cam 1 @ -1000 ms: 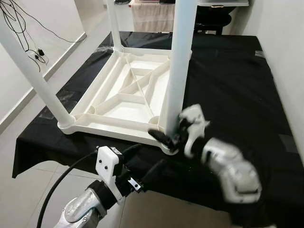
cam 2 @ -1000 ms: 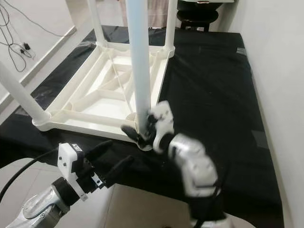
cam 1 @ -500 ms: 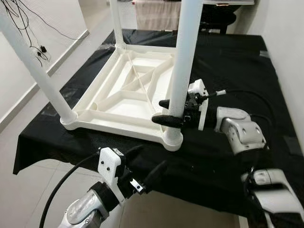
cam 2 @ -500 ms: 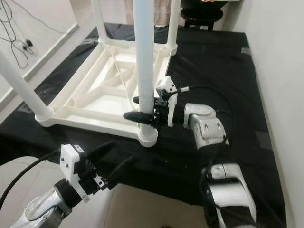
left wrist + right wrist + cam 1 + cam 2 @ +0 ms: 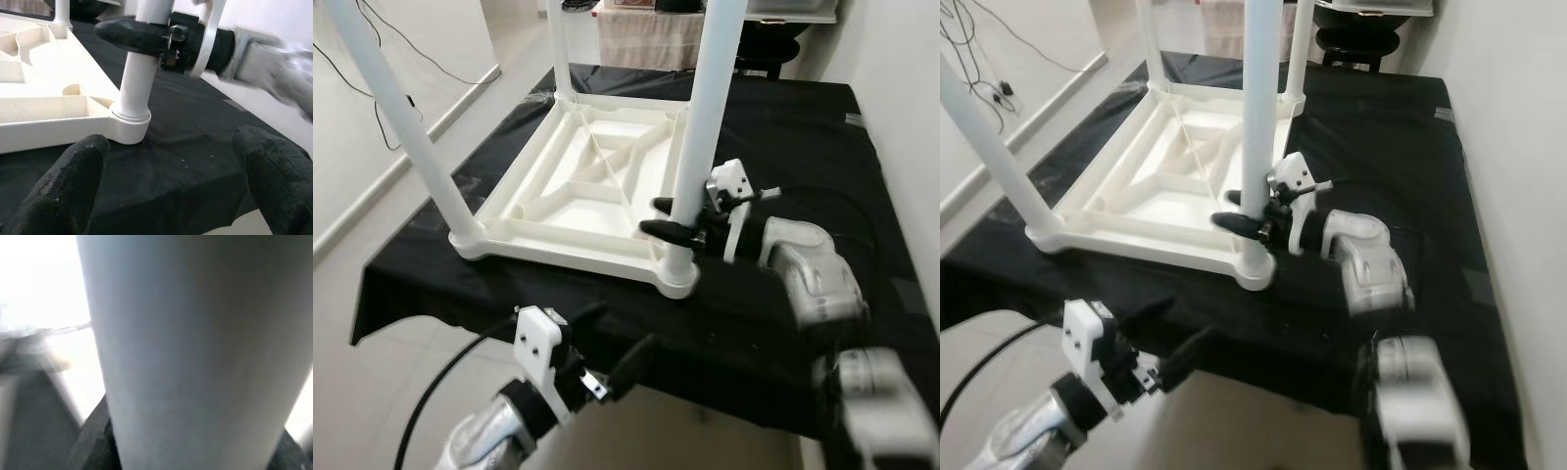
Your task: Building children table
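Observation:
A white children's table [image 5: 558, 257] lies upside down on a black-covered surface, its legs pointing up. My right gripper [image 5: 677, 217] is shut on the near right leg [image 5: 705, 117] just above its socket, one black finger on each side. That leg [image 5: 195, 352] stands very close in the right wrist view. My left gripper [image 5: 612, 338] hangs open above the front edge of the surface, in front of the same corner. The left wrist view has its fingers [image 5: 73, 186] spread wide, facing the leg's socket [image 5: 131, 125].
The near left leg [image 5: 411, 127] and the far legs [image 5: 560, 49] stand upright. The black cloth [image 5: 803, 147] runs to a white wall on the right. Pale floor with cables [image 5: 372, 59] lies to the left. Dark furniture [image 5: 773, 49] stands behind.
A second ago my right gripper was blurred at the leg's foot; it has since risen and clasped the leg, and holds there. The camera has shifted slightly. The left gripper stays open.

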### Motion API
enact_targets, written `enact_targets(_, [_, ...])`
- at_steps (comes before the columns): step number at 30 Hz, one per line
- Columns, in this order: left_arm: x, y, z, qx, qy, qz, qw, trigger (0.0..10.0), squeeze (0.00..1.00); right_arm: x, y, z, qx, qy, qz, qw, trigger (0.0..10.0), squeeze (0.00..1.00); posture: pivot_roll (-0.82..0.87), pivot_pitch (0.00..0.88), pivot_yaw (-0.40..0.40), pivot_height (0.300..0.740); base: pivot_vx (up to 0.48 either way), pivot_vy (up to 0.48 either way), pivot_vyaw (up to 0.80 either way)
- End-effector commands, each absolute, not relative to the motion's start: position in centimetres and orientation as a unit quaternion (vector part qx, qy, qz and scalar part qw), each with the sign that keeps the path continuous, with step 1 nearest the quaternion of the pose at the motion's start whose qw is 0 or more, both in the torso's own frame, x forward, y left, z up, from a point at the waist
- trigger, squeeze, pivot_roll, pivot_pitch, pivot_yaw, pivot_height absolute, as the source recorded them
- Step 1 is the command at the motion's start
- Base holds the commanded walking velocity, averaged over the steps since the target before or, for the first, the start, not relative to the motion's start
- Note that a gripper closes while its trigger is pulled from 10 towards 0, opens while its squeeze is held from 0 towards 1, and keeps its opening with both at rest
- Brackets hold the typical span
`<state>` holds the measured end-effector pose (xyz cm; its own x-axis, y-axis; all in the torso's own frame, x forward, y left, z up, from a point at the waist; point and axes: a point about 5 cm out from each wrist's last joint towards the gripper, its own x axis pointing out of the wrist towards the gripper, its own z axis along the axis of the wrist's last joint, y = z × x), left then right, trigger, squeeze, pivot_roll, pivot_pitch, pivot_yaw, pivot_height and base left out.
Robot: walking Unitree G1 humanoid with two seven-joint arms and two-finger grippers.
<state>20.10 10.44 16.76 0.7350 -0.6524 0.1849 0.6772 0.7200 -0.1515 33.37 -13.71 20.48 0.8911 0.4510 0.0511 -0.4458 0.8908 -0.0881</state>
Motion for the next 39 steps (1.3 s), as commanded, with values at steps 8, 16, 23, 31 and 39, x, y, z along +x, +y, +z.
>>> enact_targets(8, [20.5,10.9,16.6,-0.100,-0.057,-0.359,0.926,10.0,0.00,29.5,-11.9,15.9,-0.075,0.073,0.173,0.979,0.0,0.00,0.01,0.170,0.009,0.740,0.000,0.000,0.00])
enact_targets(16, [20.7,11.1,16.5,-0.098,-0.061,-0.345,0.932,10.0,0.00,30.0,-10.2,17.0,-0.022,0.046,0.181,0.982,10.0,1.00,0.00,0.153,0.016,0.740,0.000,0.000,0.00])
enact_targets(23, [20.8,11.4,16.3,-0.098,-0.057,-0.343,0.932,10.0,0.00,29.0,-9.6,18.9,0.043,0.010,0.225,0.973,10.0,1.00,-0.01,0.142,0.030,0.740,0.000,0.000,0.00])
enact_targets(31, [21.4,12.3,16.6,-0.094,-0.057,-0.290,0.951,10.0,0.00,27.5,-10.3,18.9,-0.009,-0.008,0.314,0.949,10.0,0.92,-0.01,0.134,0.031,0.740,0.000,0.000,0.00])
enact_targets(39, [22.4,14.0,17.1,-0.063,-0.061,-0.209,0.974,10.0,0.00,27.4,-15.9,17.3,-0.058,0.028,0.202,0.977,10.0,0.00,-0.03,0.131,0.040,0.740,0.000,0.000,0.00])
